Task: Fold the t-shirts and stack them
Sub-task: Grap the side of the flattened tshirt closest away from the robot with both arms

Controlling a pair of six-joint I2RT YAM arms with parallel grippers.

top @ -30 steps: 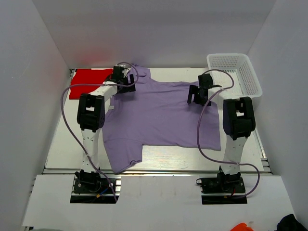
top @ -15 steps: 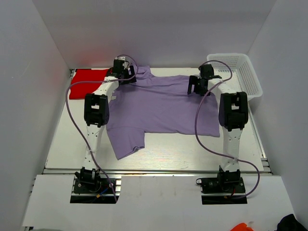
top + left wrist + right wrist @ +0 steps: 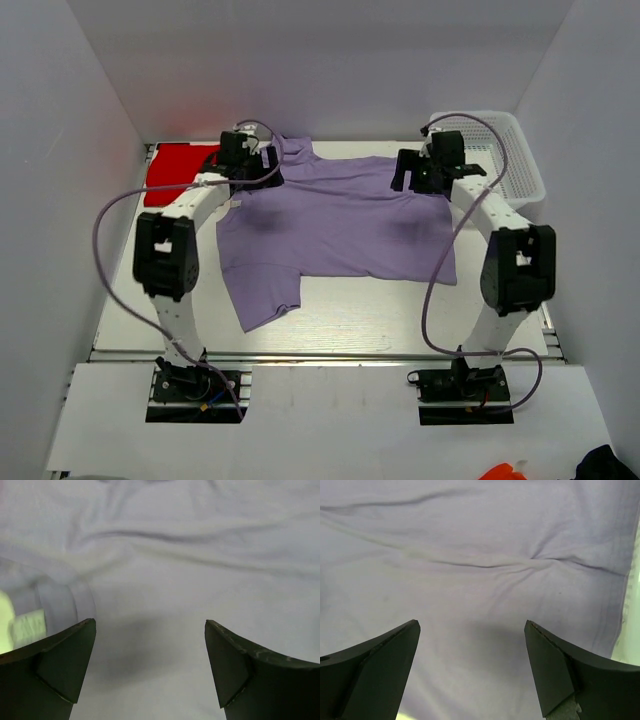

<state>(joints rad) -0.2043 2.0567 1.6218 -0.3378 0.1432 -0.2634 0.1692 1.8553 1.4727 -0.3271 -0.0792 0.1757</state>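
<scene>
The white table (image 3: 350, 320) carries the lavender t-shirt (image 3: 340, 225), the largest thing on it, spread open and mostly flat across the middle. One short sleeve (image 3: 265, 305) juts out at the near left. The white mesh basket (image 3: 515, 160) stands at the far right corner, just beyond the shirt's right edge, with the right arm's cable looping in front of it. The red t-shirt (image 3: 172, 175) lies as a folded rectangle at the far left corner.

The left gripper (image 3: 247, 168) hangs over the lavender shirt's far left corner, between that shirt and the red one. The right gripper (image 3: 420, 175) hangs over the far right corner, close to the basket. Both stand spread wide, and in each wrist view flat, lightly creased purple cloth shows between the two dark fingers, not pinched by either.

The fingertips do not rest on the fabric but are raised well above it. The left arm covers the red shirt's right edge, so whether the two shirts touch cannot be told. In the left wrist view a pale, blurred, see-through shape at the left edge is too unclear to name. In the right wrist view the shirt's hem runs down the right side, with a thin strip of table beyond it
</scene>
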